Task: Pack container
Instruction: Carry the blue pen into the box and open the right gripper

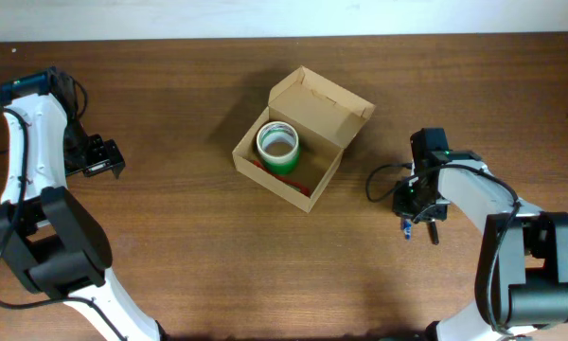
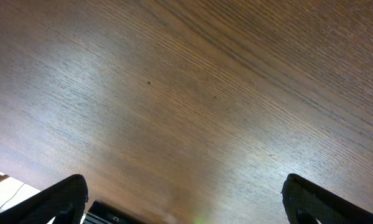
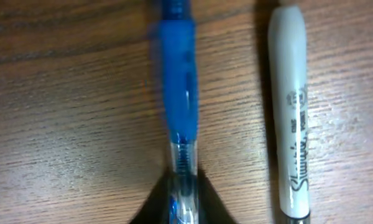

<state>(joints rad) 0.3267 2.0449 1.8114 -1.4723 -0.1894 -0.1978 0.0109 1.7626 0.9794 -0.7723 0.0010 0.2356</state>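
Note:
The container (image 1: 333, 121) is a tan cardboard box with its flap lid open, standing mid-table. Inside it sits a green tape roll (image 1: 278, 147) and something red (image 1: 293, 183) along the near wall. My right gripper (image 1: 409, 222) is low over the table to the right of the box, shut on a blue pen (image 3: 179, 112) with a clear barrel. A grey marker (image 3: 290, 112) lies on the wood just beside the pen; in the overhead view it shows as a dark stick (image 1: 433, 230). My left gripper (image 1: 102, 157) is open and empty at the far left, above bare wood (image 2: 186, 106).
The wooden table (image 1: 189, 256) carries nothing else that shows. The table's far edge meets a pale wall (image 1: 265, 17) at the top. Both arm bases stand along the near edge, well in from the corners.

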